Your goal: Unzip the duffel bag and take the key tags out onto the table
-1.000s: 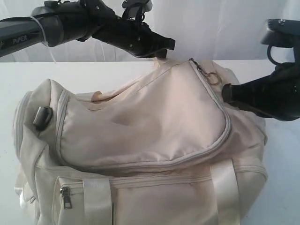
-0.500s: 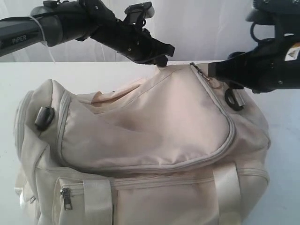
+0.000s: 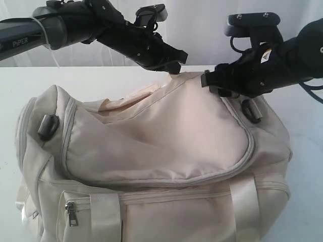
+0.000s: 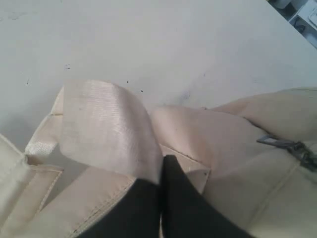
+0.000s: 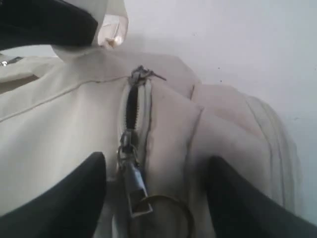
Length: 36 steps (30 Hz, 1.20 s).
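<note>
The cream duffel bag (image 3: 151,151) fills the table (image 3: 15,85), its top flap pulled up to a peak. My left gripper (image 3: 174,64) is shut on a satin strap (image 4: 106,129) at that peak, fingers (image 4: 173,198) pinched together. My right gripper (image 3: 209,80) hangs open over the bag's top right. Between its two dark fingers (image 5: 64,198) lie the metal zipper pull (image 5: 133,191) and its ring (image 5: 166,215), not gripped. Above the pull a short stretch of the zipper (image 5: 132,106) gapes dark. No key tags are in sight.
A side pocket with its own zipper pull (image 3: 70,212) faces the front left. Satin straps (image 3: 245,206) run down the front. A dark strap ring (image 3: 48,126) sits on the left end, another (image 3: 251,111) on the right. Bare table (image 4: 148,39) lies behind the bag.
My right gripper has moved left from over the bag's right end, over the top zipper pull. The left gripper kept its hold on the strap; the bag shifted slightly.
</note>
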Each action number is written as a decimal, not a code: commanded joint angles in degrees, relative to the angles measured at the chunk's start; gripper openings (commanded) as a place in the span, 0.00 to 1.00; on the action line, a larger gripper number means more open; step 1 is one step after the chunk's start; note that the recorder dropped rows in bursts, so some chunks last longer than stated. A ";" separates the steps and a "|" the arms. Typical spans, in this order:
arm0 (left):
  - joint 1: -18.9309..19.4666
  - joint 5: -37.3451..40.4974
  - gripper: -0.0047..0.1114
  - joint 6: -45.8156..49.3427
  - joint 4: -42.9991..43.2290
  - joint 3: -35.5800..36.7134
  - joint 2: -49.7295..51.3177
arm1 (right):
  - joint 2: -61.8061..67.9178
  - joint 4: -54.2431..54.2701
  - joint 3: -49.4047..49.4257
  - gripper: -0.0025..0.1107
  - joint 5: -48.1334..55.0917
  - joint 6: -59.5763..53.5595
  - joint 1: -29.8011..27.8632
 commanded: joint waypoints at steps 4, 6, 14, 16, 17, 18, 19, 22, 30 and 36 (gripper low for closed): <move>0.47 1.19 0.04 0.82 0.19 -0.13 -1.14 | -0.28 -0.11 -0.47 0.32 4.74 -0.69 -0.05; 0.47 1.19 0.04 0.82 0.19 -0.13 -1.14 | -0.54 -0.11 -0.47 0.29 5.19 -0.69 -0.05; 0.47 0.82 0.04 0.95 0.19 -0.13 -1.14 | -2.96 0.12 -0.47 0.22 8.50 -0.16 -0.05; 0.47 0.21 0.04 0.95 0.19 -0.13 -1.14 | -3.99 0.35 -0.47 0.19 10.51 -0.16 -0.05; 0.47 -0.18 0.04 0.67 0.19 -0.13 -1.14 | -4.53 0.35 -0.47 0.18 11.59 -0.16 -0.05; 0.47 -0.46 0.04 0.31 0.19 -0.13 -1.14 | -5.07 0.35 -0.47 0.17 12.72 -0.16 -0.05; 0.47 -0.75 0.04 0.06 0.19 -0.13 -1.14 | -5.60 0.49 -0.47 0.17 13.82 -0.16 -0.05; 0.47 -1.46 0.04 -0.33 0.19 -0.13 -1.14 | -6.84 0.71 -0.47 0.14 16.91 -0.16 -0.05; 0.47 -2.57 0.04 -1.50 0.19 -0.13 -1.14 | -8.50 2.46 -0.35 0.09 27.35 -0.16 -0.05; 0.47 -2.55 0.04 -1.87 0.64 -0.13 -1.14 | -9.74 3.55 2.03 0.09 31.25 -0.88 -0.05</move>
